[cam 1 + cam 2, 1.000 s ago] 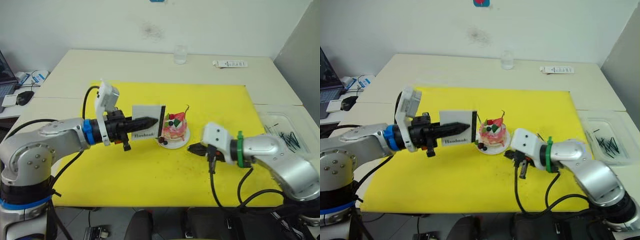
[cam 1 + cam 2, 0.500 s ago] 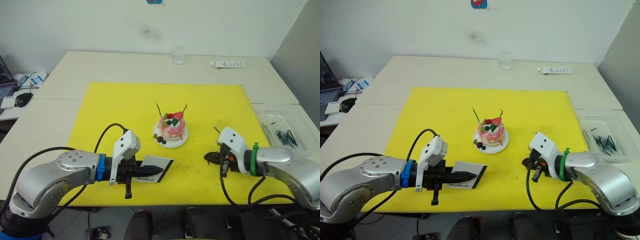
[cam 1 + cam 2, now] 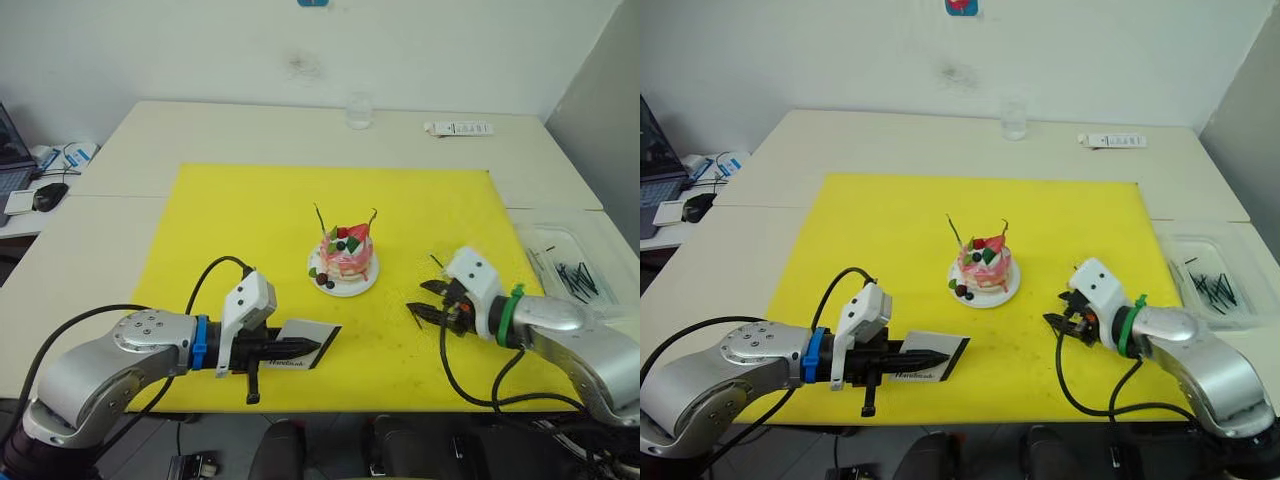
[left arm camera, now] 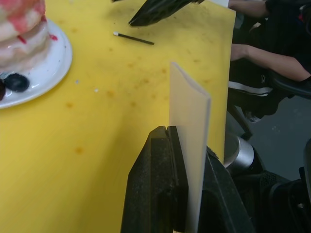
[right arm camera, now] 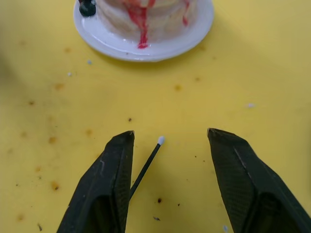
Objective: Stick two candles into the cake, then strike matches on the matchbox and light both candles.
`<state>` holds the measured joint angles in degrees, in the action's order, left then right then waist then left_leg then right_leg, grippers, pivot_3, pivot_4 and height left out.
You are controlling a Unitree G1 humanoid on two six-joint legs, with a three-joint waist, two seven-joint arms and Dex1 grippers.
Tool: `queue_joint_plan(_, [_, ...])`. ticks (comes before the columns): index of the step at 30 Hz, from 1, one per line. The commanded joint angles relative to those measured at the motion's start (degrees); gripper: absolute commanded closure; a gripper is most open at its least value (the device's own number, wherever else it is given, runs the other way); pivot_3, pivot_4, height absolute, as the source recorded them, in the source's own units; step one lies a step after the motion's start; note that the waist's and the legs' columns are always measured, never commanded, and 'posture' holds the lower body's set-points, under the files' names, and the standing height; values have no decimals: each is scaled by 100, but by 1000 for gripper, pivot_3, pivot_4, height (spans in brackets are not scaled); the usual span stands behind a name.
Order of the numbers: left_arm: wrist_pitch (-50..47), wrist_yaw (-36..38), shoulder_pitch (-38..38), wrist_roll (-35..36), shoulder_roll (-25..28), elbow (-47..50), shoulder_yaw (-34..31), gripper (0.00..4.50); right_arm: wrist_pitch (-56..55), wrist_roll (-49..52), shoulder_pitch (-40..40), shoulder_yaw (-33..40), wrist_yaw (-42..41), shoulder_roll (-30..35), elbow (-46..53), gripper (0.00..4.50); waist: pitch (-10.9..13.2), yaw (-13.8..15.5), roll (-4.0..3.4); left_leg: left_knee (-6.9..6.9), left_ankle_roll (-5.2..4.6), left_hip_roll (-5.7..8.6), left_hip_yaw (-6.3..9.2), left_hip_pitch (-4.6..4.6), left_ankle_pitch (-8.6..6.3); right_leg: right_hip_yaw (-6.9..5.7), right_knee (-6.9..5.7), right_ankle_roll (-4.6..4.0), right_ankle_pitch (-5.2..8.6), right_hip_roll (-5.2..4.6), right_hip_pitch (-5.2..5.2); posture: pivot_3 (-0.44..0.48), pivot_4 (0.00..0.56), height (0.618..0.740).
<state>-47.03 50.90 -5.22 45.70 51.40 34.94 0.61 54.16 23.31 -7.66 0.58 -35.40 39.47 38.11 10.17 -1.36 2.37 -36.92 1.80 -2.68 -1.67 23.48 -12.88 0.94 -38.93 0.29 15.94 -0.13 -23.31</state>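
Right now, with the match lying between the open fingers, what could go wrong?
The match is very thin and flat on the yellow mat; the right hand could close over it and miss, or flick it away. The left hand grips the matchbox well across its broad faces, but striking might still push it askew.

A pale table (image 3: 200, 130) carries a yellow mat (image 3: 250, 220) at its middle, a clear glass (image 3: 359, 109) and a white remote (image 3: 459, 128) at the far edge, and a clear tray (image 3: 560, 255) of dark sticks on the right.
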Motion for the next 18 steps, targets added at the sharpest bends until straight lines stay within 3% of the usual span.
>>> queue_joint_plan(1, [141,56,-40,-42,-53,29,-81,4500,-708,-225,398,261,394,-300,276,2207,0,-4,0,1,0,0,0,0,0,1,0,0,0,0,0,0,150,740])
queue_joint_plan(8, [59,-33,-161,-24,-161,54,-45,4500,-2474,-1257,1519,-451,1424,-1490,-61,2207,-1,-16,-2,-1,0,-3,0,-4,0,1,-6,0,0,1,0,0,150,740])
queue_joint_plan(18, [-317,-137,-498,222,-170,168,-84,4500,-3207,-2005,1833,-913,1908,-2013,-700,2207,-2,-14,-2,-3,0,-1,-5,-6,0,4,-6,-1,-1,0,1,0,150,740])
